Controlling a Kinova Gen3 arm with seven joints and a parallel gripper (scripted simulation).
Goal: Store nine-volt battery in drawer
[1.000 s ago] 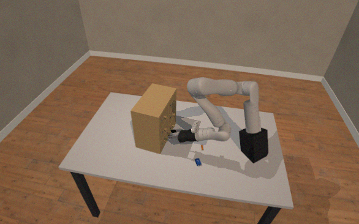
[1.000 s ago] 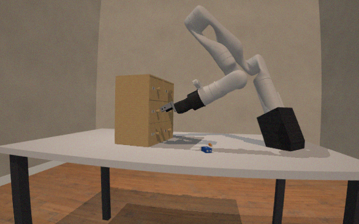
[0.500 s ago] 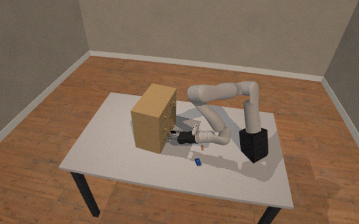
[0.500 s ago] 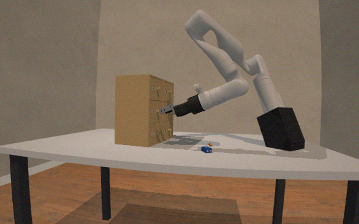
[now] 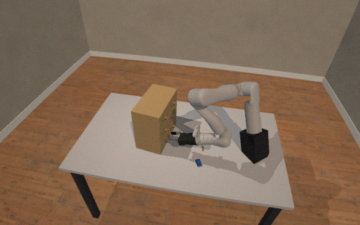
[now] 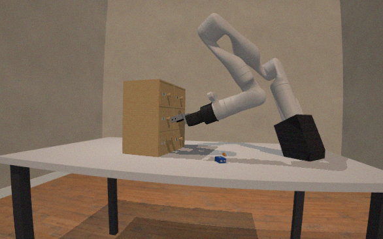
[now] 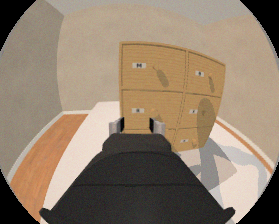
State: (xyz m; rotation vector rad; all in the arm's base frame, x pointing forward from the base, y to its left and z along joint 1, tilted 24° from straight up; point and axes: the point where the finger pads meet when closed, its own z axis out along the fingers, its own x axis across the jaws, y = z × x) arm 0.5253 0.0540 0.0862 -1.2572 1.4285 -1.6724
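The gripper (image 6: 174,119) is spread wide and holds nothing, its fingers at the middle row of the chest (image 6: 142,117) front. The battery (image 6: 220,159), blue, lies on the table (image 6: 77,163) well below and right of the gripper, nearer the front edge.

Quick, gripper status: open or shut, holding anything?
Gripper: open, holding nothing, its fingers at a middle-row drawer knob on the chest. The battery lies on the table.
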